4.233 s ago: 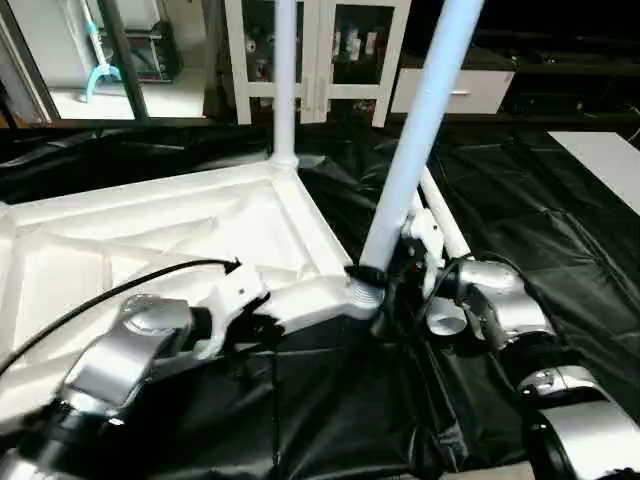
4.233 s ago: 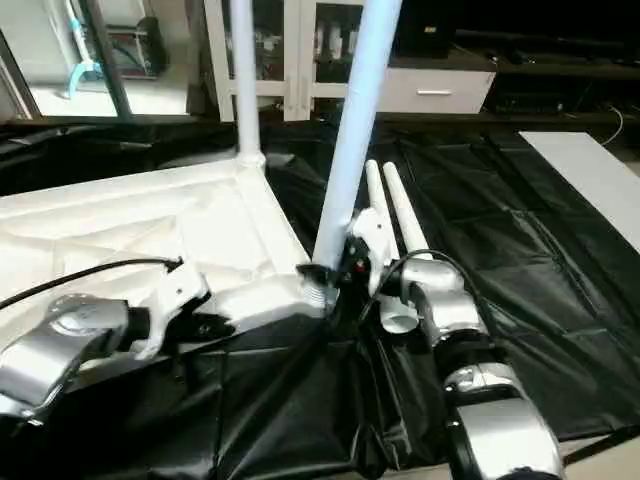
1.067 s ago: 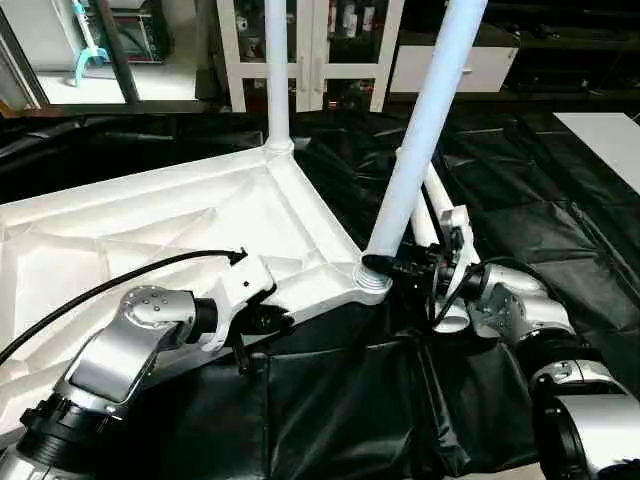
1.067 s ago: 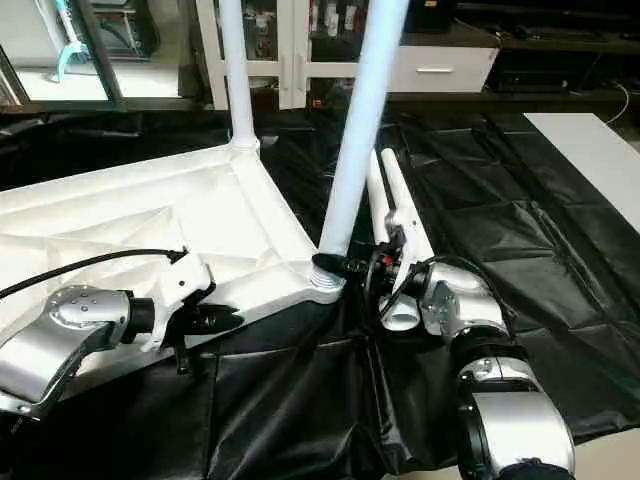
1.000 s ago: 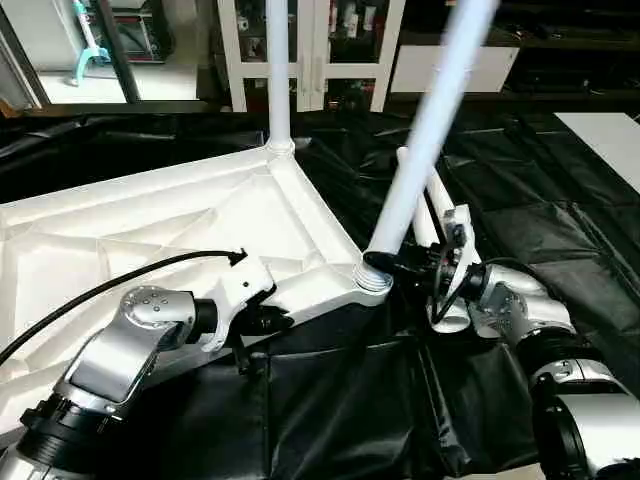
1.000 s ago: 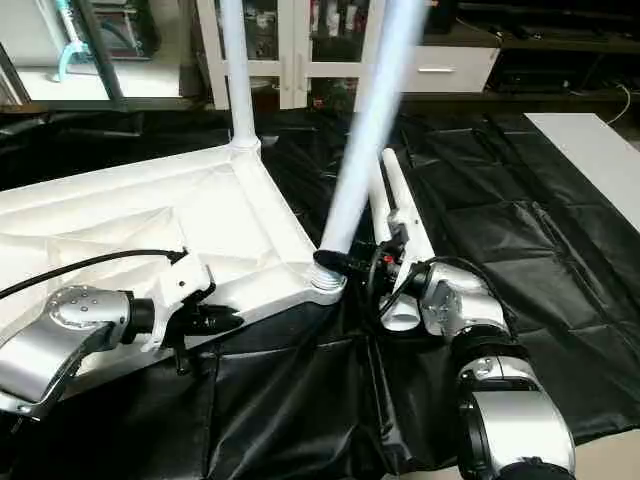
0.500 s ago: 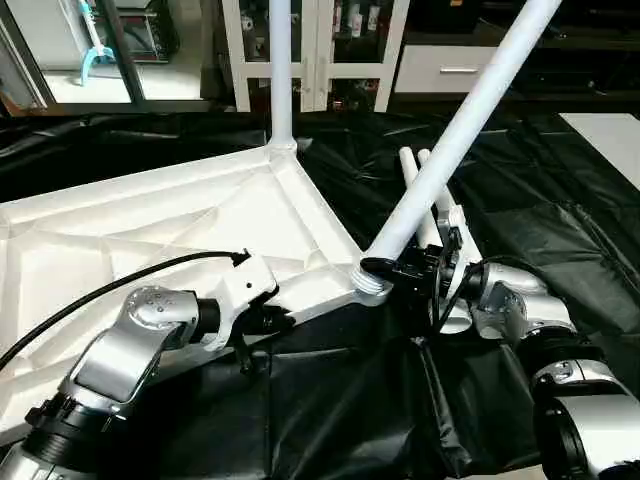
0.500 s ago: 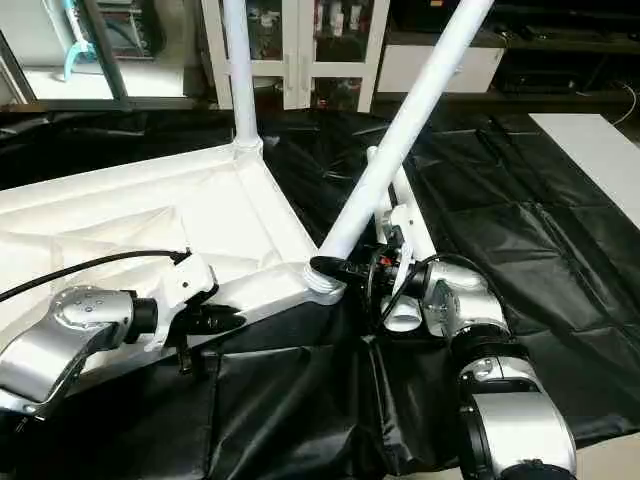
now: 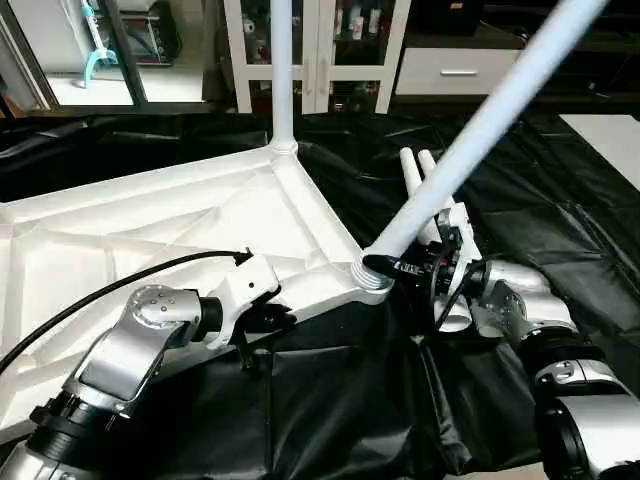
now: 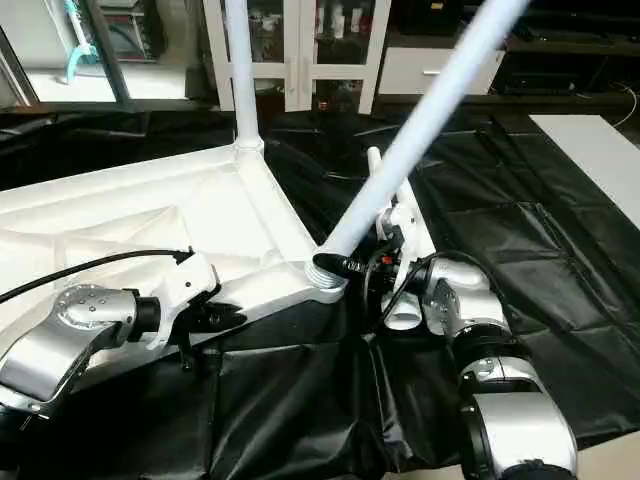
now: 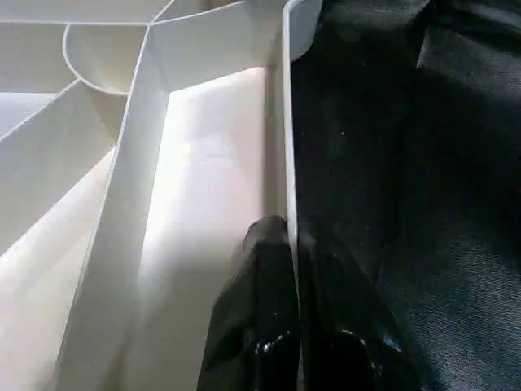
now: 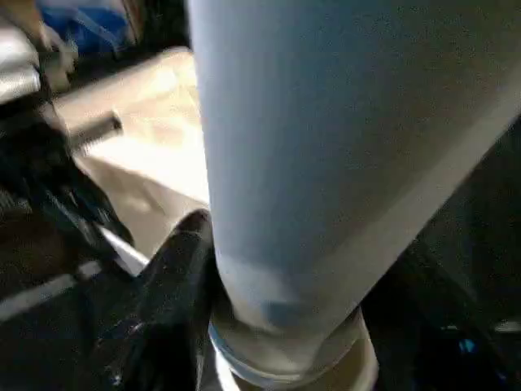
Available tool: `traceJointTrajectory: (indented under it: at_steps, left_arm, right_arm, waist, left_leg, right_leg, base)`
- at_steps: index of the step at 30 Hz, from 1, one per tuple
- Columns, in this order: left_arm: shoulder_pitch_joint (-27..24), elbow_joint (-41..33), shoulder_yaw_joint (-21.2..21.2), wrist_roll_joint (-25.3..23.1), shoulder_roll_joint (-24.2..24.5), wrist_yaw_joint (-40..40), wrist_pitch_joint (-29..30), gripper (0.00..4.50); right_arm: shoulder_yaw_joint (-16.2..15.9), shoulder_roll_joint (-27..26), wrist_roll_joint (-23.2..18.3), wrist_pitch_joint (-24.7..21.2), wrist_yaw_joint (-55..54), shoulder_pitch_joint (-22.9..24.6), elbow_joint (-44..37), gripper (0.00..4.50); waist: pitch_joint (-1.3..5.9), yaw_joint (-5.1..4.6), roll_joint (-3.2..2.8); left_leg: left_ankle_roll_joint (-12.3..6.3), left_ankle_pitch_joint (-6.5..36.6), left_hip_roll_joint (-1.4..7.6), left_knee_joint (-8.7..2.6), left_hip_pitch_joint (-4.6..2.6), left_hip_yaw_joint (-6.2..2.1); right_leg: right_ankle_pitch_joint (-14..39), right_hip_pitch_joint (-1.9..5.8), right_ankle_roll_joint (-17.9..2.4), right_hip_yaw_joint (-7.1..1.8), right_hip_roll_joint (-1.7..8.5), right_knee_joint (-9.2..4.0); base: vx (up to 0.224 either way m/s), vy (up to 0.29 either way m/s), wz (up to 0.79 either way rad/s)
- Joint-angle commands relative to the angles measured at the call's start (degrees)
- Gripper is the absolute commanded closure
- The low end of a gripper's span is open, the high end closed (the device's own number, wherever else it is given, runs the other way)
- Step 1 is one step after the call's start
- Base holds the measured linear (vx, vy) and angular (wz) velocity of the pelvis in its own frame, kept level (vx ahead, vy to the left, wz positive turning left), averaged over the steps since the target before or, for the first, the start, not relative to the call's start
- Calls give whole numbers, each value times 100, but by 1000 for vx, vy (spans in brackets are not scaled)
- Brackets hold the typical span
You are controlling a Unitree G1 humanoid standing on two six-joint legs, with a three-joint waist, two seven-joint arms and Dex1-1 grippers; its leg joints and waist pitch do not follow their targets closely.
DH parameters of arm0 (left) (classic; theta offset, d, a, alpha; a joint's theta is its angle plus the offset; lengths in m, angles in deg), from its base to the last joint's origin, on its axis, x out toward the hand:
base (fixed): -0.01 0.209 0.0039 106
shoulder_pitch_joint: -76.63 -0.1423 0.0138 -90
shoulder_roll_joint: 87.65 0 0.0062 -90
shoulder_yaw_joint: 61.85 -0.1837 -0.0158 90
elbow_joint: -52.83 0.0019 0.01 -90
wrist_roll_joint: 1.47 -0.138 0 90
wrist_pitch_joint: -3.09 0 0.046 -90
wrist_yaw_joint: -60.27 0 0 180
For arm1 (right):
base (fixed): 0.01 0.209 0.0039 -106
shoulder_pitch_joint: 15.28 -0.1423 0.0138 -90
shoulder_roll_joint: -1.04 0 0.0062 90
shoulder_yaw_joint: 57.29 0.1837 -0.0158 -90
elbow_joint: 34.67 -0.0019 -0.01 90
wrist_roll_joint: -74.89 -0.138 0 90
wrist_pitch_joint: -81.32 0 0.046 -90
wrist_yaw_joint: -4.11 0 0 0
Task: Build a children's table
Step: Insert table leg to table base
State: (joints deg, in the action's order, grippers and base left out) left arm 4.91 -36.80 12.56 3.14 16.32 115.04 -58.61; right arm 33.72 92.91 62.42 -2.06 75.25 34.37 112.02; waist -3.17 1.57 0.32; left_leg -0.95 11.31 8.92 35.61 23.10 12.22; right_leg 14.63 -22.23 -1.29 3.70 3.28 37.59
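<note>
**Leg at near corner now leaning far over to the right**

Changed since a few seconds ago: the leg (image 9: 470,150) seated in the near corner socket (image 9: 368,277) has tipped from near upright to a steep slant, its top now pointing up and to the right. The tabletop has kept its place, as have the left arm and the two loose legs.

Tabletop (image 9: 150,230), one: white plastic, lying upside down on a black sheet (image 9: 330,410), ribbed underside facing up.

Legs, four in all, white and tapered:
- one standing upright in the far corner socket (image 9: 282,70);
- one slanted, its foot at the near corner socket;
- two loose (image 9: 425,165), lying side by side on the sheet just right of the tabletop, behind the right gripper.

Grippers, two, black-fingered:
- left gripper (image 11: 289,261): clamped on the thin near edge wall of the tabletop, one finger inside the wall and one outside, some way left of the near corner socket.
- right gripper (image 9: 395,268): at the base of the slanted leg, just above the socket collar. One black finger (image 12: 175,277) lies against the side of the leg; the other finger is hidden, so whether it is gripping the leg cannot be told.

Background: white cabinet with glass doors (image 9: 320,45), beyond the sheet.
</note>
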Motion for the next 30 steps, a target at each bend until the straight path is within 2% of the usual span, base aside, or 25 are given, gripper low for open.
traceJointTrajectory:
  at_steps: [1,3,6,9,12,13,15,16,17,21,23,24,26,27,30]
  left_arm:
    - [31,29,100,95,-118,-118,-192,450]
    - [38,38,92,85,-143,-131,-202,450]
    - [25,6,63,88,-173,-142,-203,450]
    - [19,1,51,94,-171,-134,-206,450]
    - [17,2,45,91,-168,-119,-208,450]
    - [16,2,30,78,-154,-73,-213,450]
    - [16,2,29,75,-152,-66,-214,450]
    - [25,8,14,69,-149,-36,-225,450]
    - [26,7,6,67,-145,-21,-236,450]
    - [26,-8,-23,93,-128,56,-249,450]
    - [34,-4,-40,86,-127,66,-248,450]
    - [41,-3,-60,74,-125,66,-247,450]
    - [48,-3,-67,69,-128,58,-240,450]
    - [42,-14,-66,65,-128,52,-236,450]
    - [37,-16,-54,44,-142,29,-234,450]
  right_arm:
    - [-196,95,293,287,-24,78,-97,235]
    - [-205,97,271,177,64,98,-112,236]
    - [-536,234,667,299,190,202,27,237]
    - [-538,216,651,174,206,185,142,238]
    - [-538,199,611,12,297,162,233,238]
    - [-698,231,712,-118,546,143,346,238]
    - [-727,238,734,-124,579,142,355,238]
    - [-840,259,804,-265,784,123,388,239]
    - [-895,271,850,-307,861,115,410,239]
    - [-1093,318,1067,-440,1047,61,575,239]
    - [-1139,325,1143,-406,1055,18,682,239]
    - [-1194,328,1239,-322,1054,-40,823,239]
    - [-1248,334,1302,-261,1061,-69,891,239]
    - [-1293,337,1357,-169,1016,-62,909,239]
    - [-1332,331,1421,-29,918,-29,922,239]
  waist:
    - [398,-10,14]
    - [405,-13,23]
    - [408,2,18]
    - [421,7,25]
    - [425,8,20]
    - [435,14,12]
    - [428,20,13]
    - [427,22,10]
    - [415,24,31]
    - [414,36,16]
    - [414,34,16]
    - [402,28,48]
    - [403,35,28]
    - [393,30,58]
    - [402,24,48]
  left_leg:
    - [-834,-171,532,-291,-182,-251]
    - [-876,-194,529,-289,-177,-252]
    - [-946,-256,537,-281,-174,-258]
    - [-972,-270,536,-273,-174,-256]
    - [-971,-267,539,-272,-169,-259]
    - [-975,-276,538,-265,-173,-258]
    - [-983,-275,540,-263,-165,-258]
    - [-979,-245,541,-263,-170,-258]
    - [-964,-177,540,-264,-169,-247]
    - [-899,-126,545,-270,-177,-256]
    - [-896,-142,541,-268,-176,-256]
    - [-895,-121,537,-272,-168,-251]
    - [-872,-81,542,-273,-173,-255]
    - [-862,-52,549,-286,-176,-254]
    - [-822,-18,554,-294,-191,-262]
  right_leg:
    - [-1023,254,-1843,-333,589,-327]
    - [-1072,267,-1848,-336,587,-323]
    - [-1122,263,-1839,-325,581,-315]
    - [-1130,267,-1842,-326,581,-309]
    - [-1106,272,-1841,-321,573,-305]
    - [-1130,273,-1857,-316,569,-303]
    - [-1119,271,-1858,-311,566,-300]
    - [-1078,268,-1858,-310,567,-304]
    - [-987,264,-1852,-314,571,-321]
    - [-873,257,-1835,-313,571,-318]
    - [-891,253,-1846,-312,571,-319]
    - [-876,256,-1844,-317,576,-325]
    - [-814,254,-1837,-319,585,-331]
    - [-791,249,-1823,-318,575,-339]
    - [-810,245,-1817,-317,575,-333]
  base:
    - [0,0,0]
    - [0,0,0]
    - [0,0,0]
    - [0,0,0]
    - [0,0,0]
    - [0,0,0]
    - [0,0,0]
    - [0,0,0]
    - [0,0,0]
    - [0,0,0]
    - [0,0,0]
    - [0,0,0]
    - [0,0,0]
    - [0,0,0]
    - [0,0,0]
